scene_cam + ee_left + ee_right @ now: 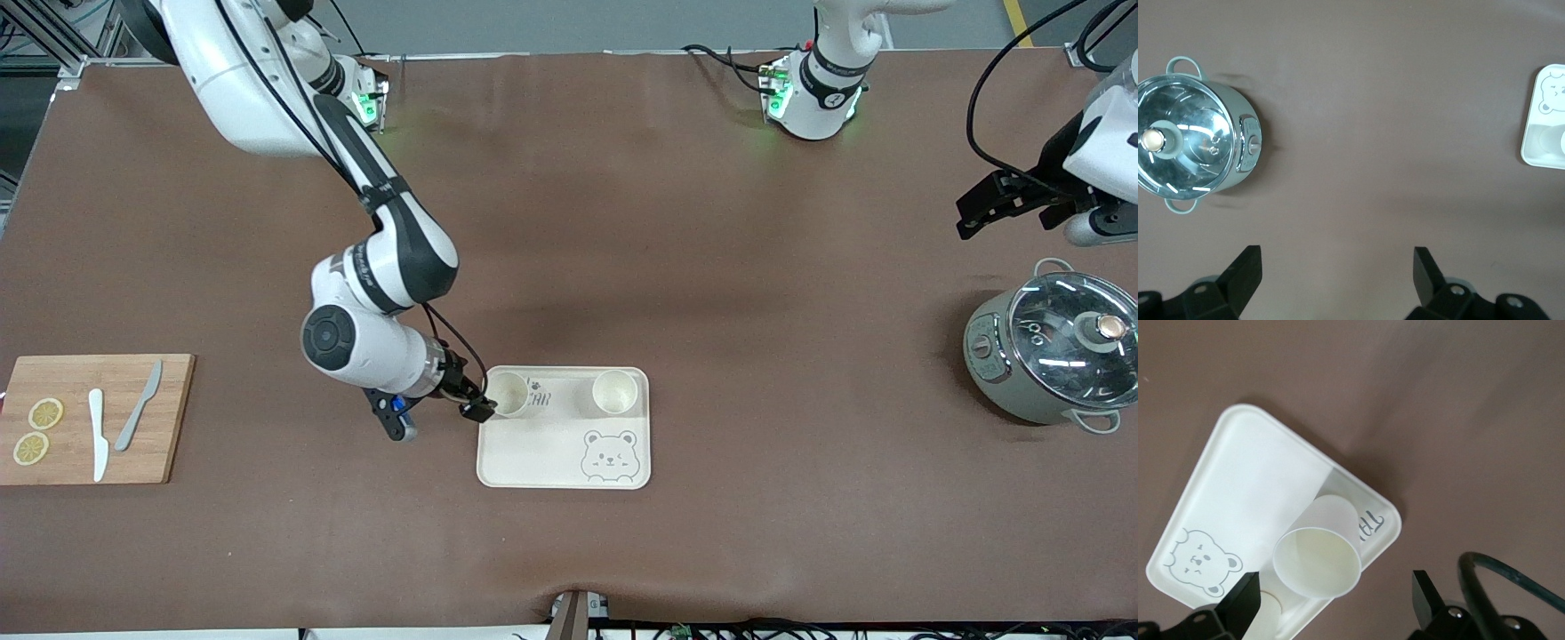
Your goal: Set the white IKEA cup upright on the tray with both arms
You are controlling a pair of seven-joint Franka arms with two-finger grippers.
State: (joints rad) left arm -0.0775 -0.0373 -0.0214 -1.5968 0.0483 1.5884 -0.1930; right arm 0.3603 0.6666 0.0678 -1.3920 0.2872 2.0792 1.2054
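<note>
Cut off at the edge of the left wrist view: the tray [1540,120], with only one end and part of its bear drawing showing. Covered in part on that tray, in the front view, by the cup [509,394] standing on it: the grey lettering [539,396], too small to read there. Half lost at the frame edge of the right wrist view: a second cup [1266,613], beside the first on the tray. Out of frame in the front view: the left arm's upper links.

Two cups [509,394] [614,392] – one tray [533,458], one pot [1049,351], two knives [98,433] [139,405].
</note>
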